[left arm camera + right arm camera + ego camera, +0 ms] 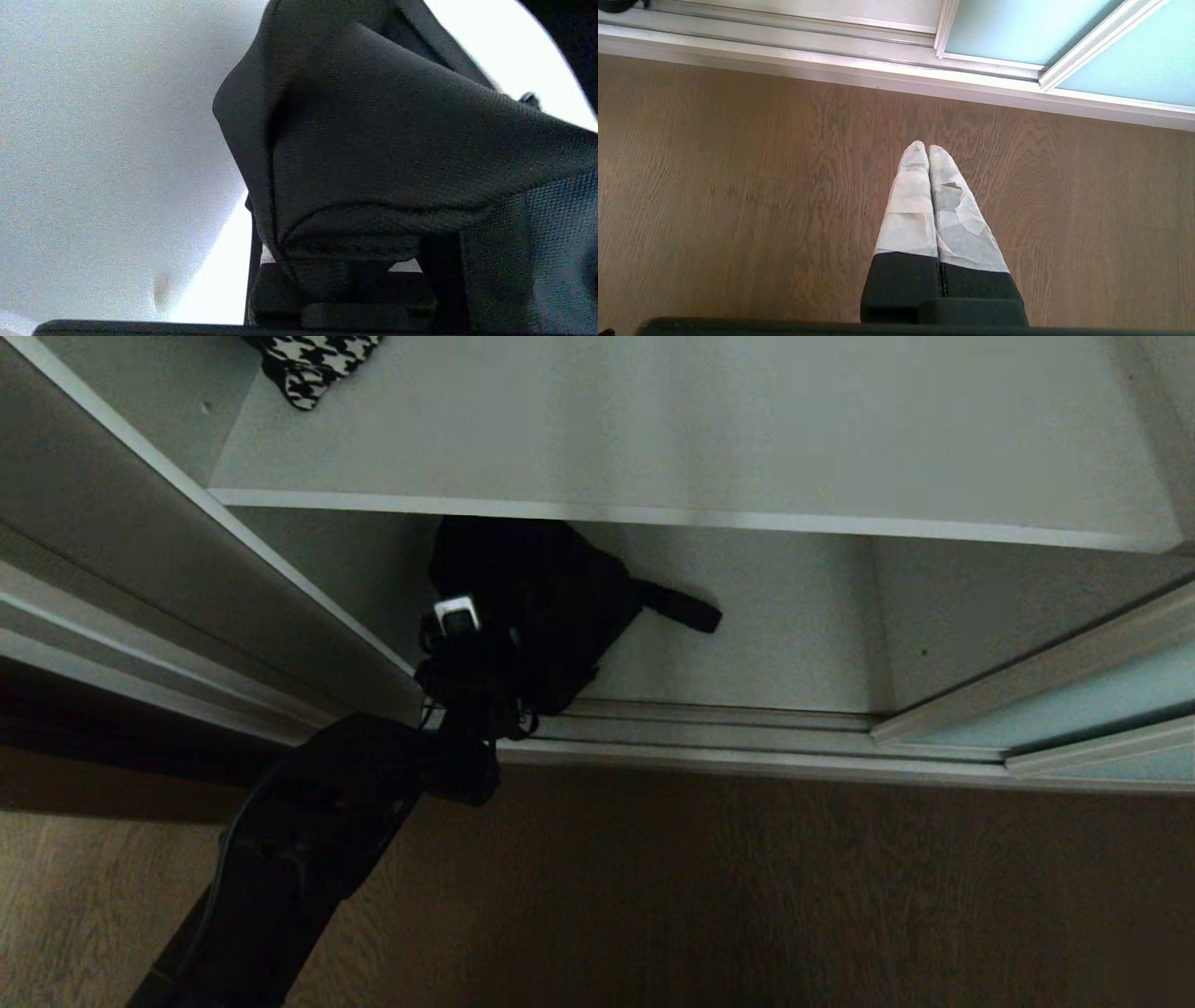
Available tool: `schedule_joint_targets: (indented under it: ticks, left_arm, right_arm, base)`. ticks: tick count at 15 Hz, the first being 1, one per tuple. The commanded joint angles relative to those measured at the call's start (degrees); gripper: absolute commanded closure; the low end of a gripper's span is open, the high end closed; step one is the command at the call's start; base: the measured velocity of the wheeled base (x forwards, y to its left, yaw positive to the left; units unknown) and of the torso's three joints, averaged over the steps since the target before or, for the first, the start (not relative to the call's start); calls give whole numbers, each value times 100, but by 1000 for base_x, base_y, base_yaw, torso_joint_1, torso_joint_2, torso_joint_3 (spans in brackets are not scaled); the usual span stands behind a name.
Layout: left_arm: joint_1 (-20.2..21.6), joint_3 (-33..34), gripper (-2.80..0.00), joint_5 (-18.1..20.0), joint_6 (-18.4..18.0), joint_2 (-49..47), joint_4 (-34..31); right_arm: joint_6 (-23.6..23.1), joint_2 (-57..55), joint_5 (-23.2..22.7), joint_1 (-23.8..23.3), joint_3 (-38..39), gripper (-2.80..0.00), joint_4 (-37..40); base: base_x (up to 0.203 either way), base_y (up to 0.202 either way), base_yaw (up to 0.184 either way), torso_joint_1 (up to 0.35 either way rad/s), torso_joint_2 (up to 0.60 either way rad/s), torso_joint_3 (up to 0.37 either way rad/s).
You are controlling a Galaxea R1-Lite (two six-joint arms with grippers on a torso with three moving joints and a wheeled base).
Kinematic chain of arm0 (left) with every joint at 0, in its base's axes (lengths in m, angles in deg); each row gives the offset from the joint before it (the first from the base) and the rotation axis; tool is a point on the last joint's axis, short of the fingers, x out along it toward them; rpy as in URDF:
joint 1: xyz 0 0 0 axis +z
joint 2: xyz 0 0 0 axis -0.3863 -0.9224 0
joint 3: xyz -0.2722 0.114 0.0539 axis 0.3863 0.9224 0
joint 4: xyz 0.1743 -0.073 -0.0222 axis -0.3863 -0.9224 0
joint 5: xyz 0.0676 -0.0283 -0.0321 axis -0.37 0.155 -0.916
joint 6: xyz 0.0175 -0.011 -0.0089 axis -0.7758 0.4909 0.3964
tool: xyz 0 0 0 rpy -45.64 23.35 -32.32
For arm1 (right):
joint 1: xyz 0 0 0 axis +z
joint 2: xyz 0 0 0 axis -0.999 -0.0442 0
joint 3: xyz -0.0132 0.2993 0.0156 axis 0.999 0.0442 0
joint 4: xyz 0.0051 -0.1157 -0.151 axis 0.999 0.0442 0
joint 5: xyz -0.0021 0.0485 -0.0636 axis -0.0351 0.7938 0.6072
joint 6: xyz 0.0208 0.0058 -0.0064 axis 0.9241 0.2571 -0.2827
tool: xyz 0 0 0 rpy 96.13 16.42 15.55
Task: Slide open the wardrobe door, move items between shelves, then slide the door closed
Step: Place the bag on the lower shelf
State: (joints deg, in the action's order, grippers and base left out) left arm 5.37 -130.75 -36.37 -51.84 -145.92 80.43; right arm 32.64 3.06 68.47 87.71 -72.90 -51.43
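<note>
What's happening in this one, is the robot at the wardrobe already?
Yes. The sliding wardrobe door is open. The left gripper is shut on the black bag in the lower compartment, under the shelf where the houndstooth piece lies. The right gripper hangs shut over the wooden floor, idle.

We count two shelves (709, 439), one above the other. We count two items: one black bag (551, 607) and one houndstooth piece (313, 364). We see two frosted teal door panels (1017, 28) and two end effectors, left (467, 653) and right (928, 151).
</note>
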Motion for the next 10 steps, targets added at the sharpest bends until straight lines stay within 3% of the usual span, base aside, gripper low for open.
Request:
schedule_joint_targets:
  ticks: [1, 5, 8, 10]
  left_arm:
    - [-22, 12, 0, -4, -78, 142, 81]
    - [-14, 31, 0, -161, -6, 375, 46]
    - [81, 88, 0, -248, 60, 375, -1453]
    - [155, 409, 0, -335, 63, 679, -1607]
  right_arm:
    - [-2, 10, -1, 2, 9, 0, 1]
    - [-2, 4, 1, 2, 9, 0, 1]
    - [-2, 10, 6, 2, 9, 0, 1]
    - [-2, 9, 6, 2, 9, 0, 1]
  base:
    - [0, 0, 0, 0, 0, 0]
    - [0, 0, 0, 0, 0, 0]
    - [0, 0, 0, 0, 0, 0]
    - [0, 0, 0, 0, 0, 0]
